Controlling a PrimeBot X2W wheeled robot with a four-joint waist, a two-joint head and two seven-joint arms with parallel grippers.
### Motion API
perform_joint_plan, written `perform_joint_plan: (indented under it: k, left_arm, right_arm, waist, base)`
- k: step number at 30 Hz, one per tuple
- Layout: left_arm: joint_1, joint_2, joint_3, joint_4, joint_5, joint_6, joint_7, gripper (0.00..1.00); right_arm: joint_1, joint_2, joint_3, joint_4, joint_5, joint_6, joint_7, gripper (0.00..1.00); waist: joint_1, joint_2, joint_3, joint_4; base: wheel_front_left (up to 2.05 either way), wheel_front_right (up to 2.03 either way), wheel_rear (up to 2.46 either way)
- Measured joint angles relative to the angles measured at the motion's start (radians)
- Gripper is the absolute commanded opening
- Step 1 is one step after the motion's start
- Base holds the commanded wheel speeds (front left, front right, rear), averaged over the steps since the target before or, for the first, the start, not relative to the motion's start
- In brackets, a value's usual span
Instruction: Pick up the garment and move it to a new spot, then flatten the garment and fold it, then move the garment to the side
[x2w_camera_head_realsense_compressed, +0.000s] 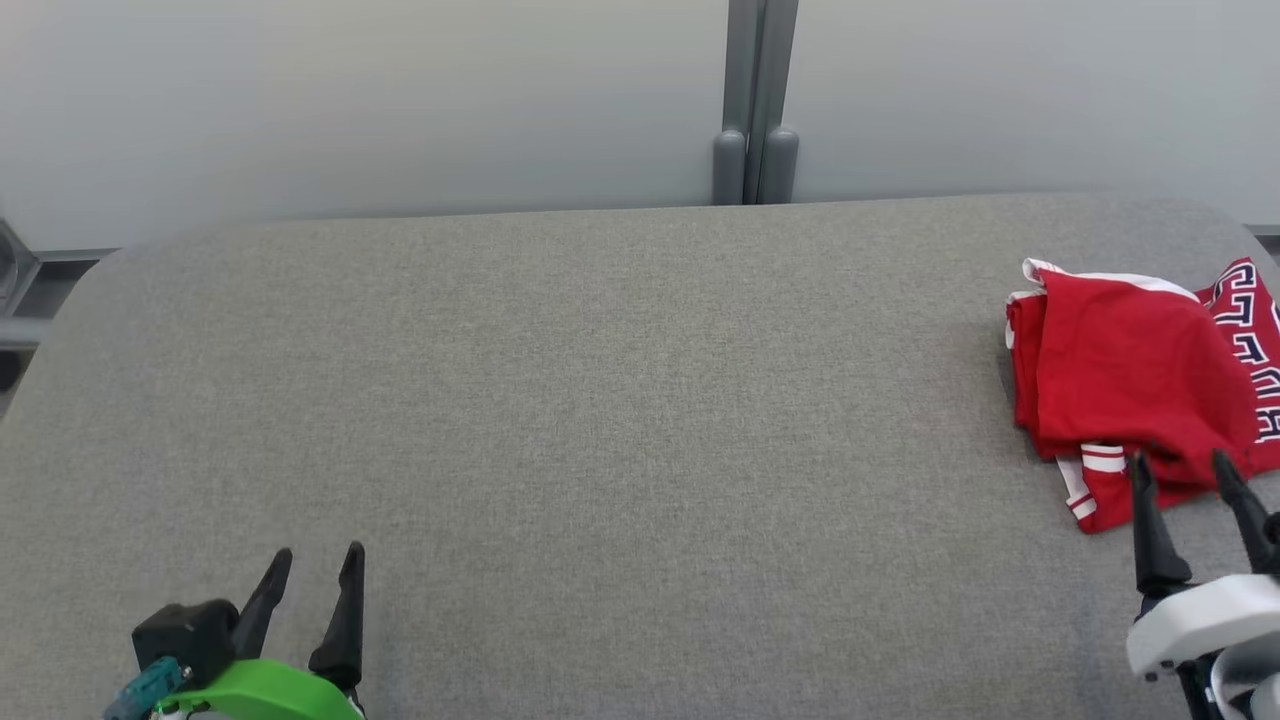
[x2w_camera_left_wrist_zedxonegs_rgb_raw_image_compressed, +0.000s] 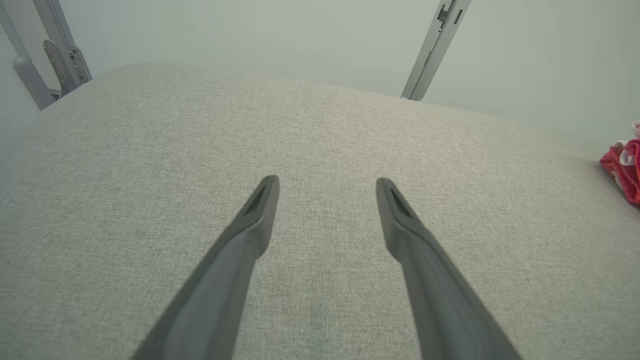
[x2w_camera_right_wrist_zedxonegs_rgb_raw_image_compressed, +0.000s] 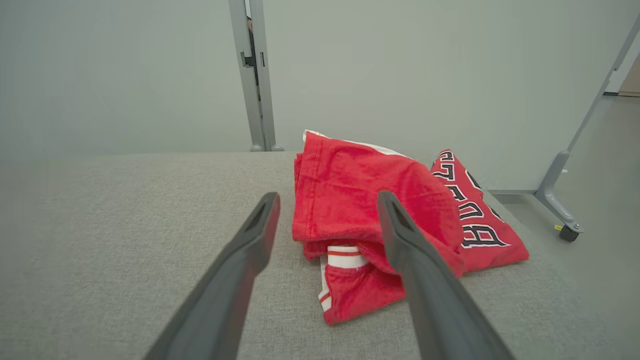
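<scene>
Our right claw hangs with fingers spread and empty, its tips at the near edge of the garment. This bunched red heap on the counter lies straight ahead, a little right of the claw's midline. Our left claw, also spread and empty, sits well apart from the garment, so we judge the right arm the nearer.

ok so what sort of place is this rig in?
Probably a lab or test bay, not a home: grey fabric-covered table, plain pale partition panels joined by a grey post, one panel foot on a castor, and a lone red garment.
</scene>
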Motion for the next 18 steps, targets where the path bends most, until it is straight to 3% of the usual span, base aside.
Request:
perform_joint_plan:
  k: [10,18]
  left_arm:
    - [0.044,-0.02,0.055,0.02,0.051,0.0,0.0,1.0]
    - [0.046,-0.035,0.109,0.008,0.095,0.0,0.0,1.0]
  right_arm:
    - [0.052,0.093,-0.031,0.046,-0.066,0.0,0.01,1.0]
    - [0.052,0.144,-0.046,-0.005,-0.12,0.0,0.013,1.0]
  waist:
    - [0.0,0.0,-0.027,0.024]
    - [0.0,0.0,-0.026,0.026]
  base:
    - [0.0,0.0,0.0]
    - [0.0,0.0,0.0]
